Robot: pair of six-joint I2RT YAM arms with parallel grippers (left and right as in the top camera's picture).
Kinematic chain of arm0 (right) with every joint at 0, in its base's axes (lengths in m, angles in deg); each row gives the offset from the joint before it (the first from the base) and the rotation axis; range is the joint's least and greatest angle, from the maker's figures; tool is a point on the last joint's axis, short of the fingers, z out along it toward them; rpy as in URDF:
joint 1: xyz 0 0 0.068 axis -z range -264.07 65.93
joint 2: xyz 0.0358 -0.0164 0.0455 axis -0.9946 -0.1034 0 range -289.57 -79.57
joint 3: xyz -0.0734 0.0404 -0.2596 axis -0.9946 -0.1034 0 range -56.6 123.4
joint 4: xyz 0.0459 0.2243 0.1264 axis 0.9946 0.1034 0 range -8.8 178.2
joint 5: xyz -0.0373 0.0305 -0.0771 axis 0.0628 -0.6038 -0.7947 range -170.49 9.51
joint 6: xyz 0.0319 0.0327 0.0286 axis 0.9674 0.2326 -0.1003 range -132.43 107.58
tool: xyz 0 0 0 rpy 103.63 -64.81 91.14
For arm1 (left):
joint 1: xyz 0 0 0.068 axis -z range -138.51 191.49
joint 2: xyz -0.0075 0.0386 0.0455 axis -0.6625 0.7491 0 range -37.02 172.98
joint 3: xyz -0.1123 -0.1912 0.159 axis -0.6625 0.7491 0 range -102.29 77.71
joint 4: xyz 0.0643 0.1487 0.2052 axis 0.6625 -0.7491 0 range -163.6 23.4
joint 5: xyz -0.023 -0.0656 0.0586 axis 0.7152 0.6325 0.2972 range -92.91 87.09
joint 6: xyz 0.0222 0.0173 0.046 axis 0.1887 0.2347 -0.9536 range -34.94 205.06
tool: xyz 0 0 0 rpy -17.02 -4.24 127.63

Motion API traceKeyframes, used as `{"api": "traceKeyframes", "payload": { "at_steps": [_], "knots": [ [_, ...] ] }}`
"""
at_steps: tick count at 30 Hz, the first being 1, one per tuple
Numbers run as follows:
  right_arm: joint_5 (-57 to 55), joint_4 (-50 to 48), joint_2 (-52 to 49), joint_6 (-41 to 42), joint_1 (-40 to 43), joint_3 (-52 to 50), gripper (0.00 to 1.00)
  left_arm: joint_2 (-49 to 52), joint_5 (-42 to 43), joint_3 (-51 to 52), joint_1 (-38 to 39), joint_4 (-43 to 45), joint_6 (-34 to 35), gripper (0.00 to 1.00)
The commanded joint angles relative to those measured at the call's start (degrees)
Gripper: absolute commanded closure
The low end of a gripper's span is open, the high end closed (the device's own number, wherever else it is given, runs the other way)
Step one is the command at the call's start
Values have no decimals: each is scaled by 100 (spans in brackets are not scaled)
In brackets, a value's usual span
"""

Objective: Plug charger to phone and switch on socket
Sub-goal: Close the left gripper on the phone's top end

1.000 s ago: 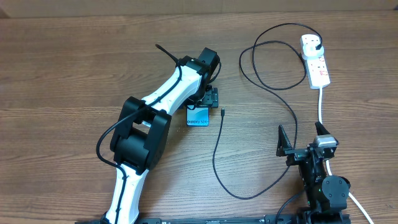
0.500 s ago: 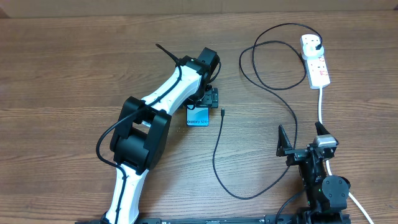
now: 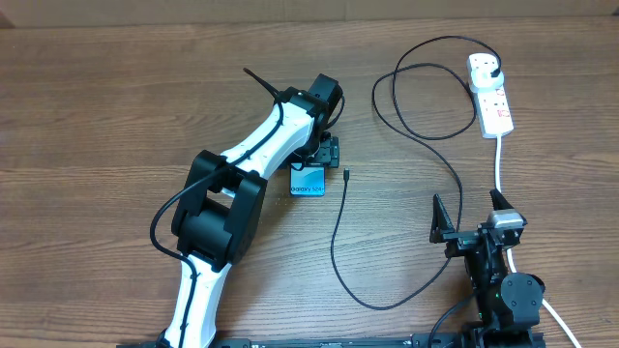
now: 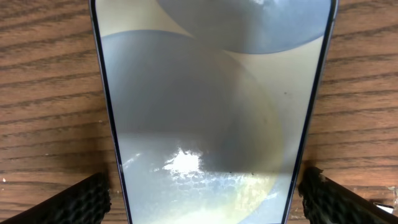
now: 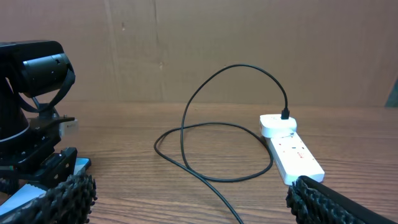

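Now my left fingers (image 4: 87,202) flank the phone (image 4: 211,112) — clamping, I cannot tell; spread right fingers (image 5: 62,196) should pinch the charger (image 3: 345,175) at its 3 o'clock.

Blue phone (image 3: 308,183), black charger (image 3: 333,242), white socket (image 3: 491,97)

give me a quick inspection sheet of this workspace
surface: wooden table
phone: phone lies flat, far end under the left end effector
charger: charger plug sits in the socket; connector tip lies loose beside phone, not inserted
socket: far right of table; switch state too small to tell
clutter: nothing seen
end effectors: left open, fingers either side of phone; right end effector open, empty
cables: charger loops across table; thick white cord runs from socket toward near edge
surroundings: plain brown wall behind table
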Motion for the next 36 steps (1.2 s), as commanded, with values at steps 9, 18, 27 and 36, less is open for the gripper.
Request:
{"api": "traceKeyframes", "payload": {
  "at_steps": [9,18,27,36],
  "knots": [
    [7,-44,57,-7,17,-61,0,232,-181,105,-33,-20,-111,6],
    [7,-44,57,-4,17,-61,0,232,-179,105,-44,-22,-111,8],
    [7,-44,57,-7,17,-61,0,232,-184,105,-44,-17,-111,15],
    [7,-44,57,-7,17,-61,0,232,-184,107,-44,7,-111,18]
  ]
}}
